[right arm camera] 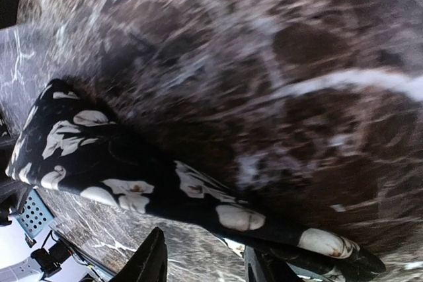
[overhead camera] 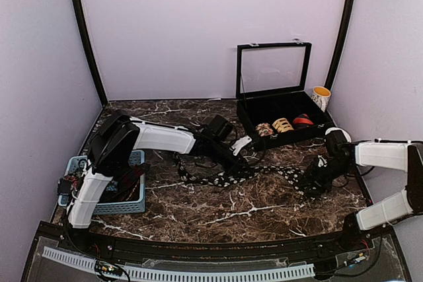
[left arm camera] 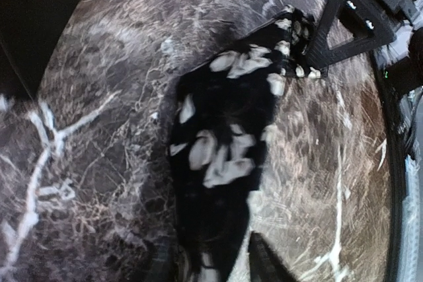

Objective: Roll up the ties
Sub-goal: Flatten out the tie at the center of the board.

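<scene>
Nearest us, the right end effector (right arm camera: pixel 201 259) sits at 1 end of the black white-print tie (overhead camera: pixel 264 172), fingers apart, fabric just ahead of the tips. The tie lies along the table (overhead camera: pixel 198 212), probably laid out straight for rolling. The left end effector (left arm camera: pixel 215 262) straddles its other stretch, fingers apart too. Farther back, 3 rolled ties (overhead camera: pixel 283 125) sit in the open case (overhead camera: pixel 277 105).

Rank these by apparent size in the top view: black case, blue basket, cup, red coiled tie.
1. black case, lid up.
2. blue basket, partly hidden by the left arm.
3 and 4. cup and red coiled tie look about alike, so they are unranked.
</scene>
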